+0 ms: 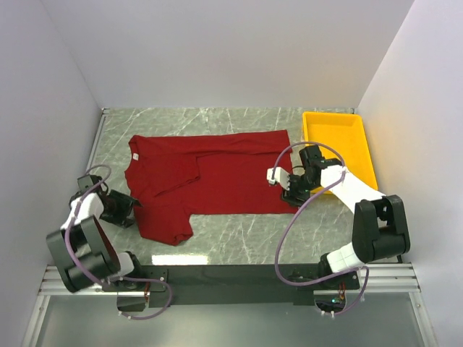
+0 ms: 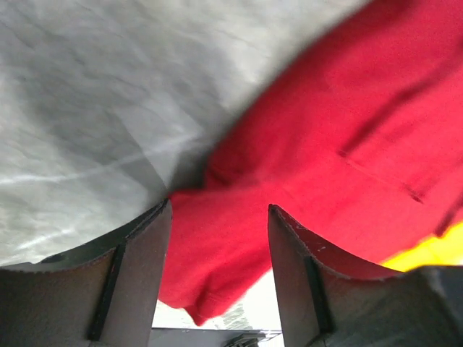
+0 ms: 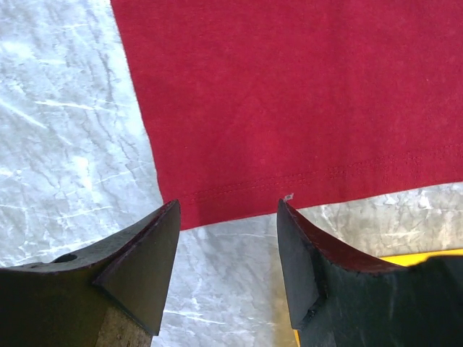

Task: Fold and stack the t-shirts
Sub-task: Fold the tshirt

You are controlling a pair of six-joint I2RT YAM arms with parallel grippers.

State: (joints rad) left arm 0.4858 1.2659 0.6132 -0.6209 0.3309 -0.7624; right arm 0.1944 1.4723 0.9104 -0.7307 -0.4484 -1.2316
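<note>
Two spread, empty grippers sit at the red t-shirt [image 1: 217,173] lying flat on the marble table [image 1: 239,238], left gripper [image 1: 121,206] by its sleeve [image 1: 163,220], right gripper [image 1: 278,177] at its hem [image 3: 325,173]; pinch both edges low, then fold together.

One t-shirt [image 1: 217,173]; one yellow tray [image 1: 367,155]; two hands, left [image 1: 134,206] and right [image 1: 278,178]

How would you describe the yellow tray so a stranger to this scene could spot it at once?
Start at the grey marbled table and look to its far right corner. There, right of the dark red t-shirt, lies the yellow tray, the only bright, rigid, rimmed thing there.
</note>
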